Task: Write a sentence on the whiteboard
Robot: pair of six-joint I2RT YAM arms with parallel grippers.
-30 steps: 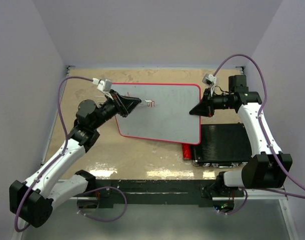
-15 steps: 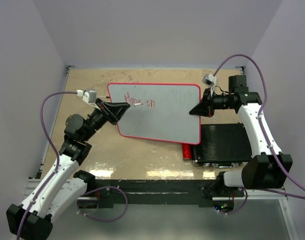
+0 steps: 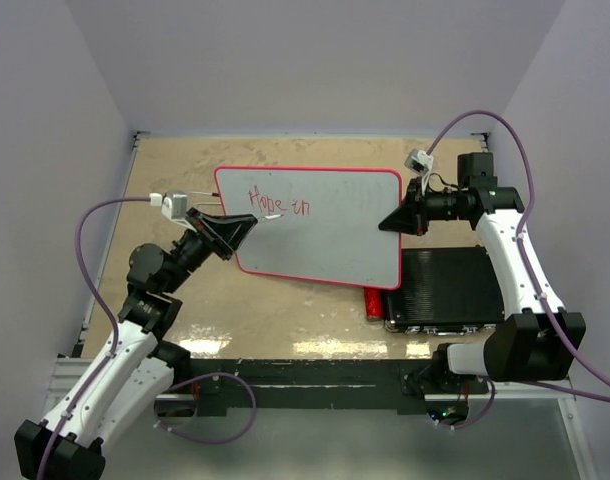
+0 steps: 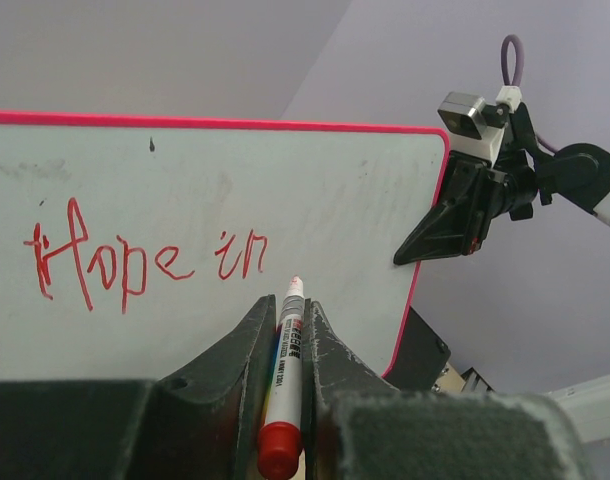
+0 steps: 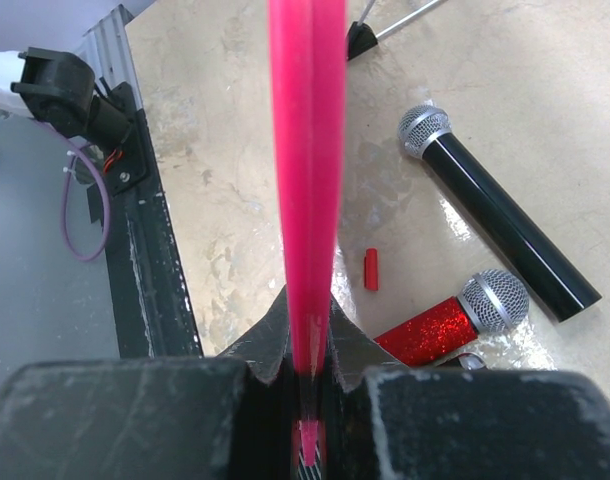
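Since the earlier frame, my left gripper [image 4: 288, 312] has drawn back toward the left edge of the whiteboard [image 4: 335, 190], uncovering "Hope in". Its jaws are clamped on a marker [image 4: 287, 365], nib near "in"; I cannot tell whether it touches. I judge it poised for the next word. The sentence [image 4: 145, 262] occupies the whiteboard's upper left, unfinished. My right gripper [image 5: 307, 335] pinches the whiteboard's right edge, presumably steadying it against pen pressure. Beside that edge lie a red cap [image 5: 371, 269], two microphones [image 5: 495, 225] and a black case [image 3: 450, 290], out of the writing path.
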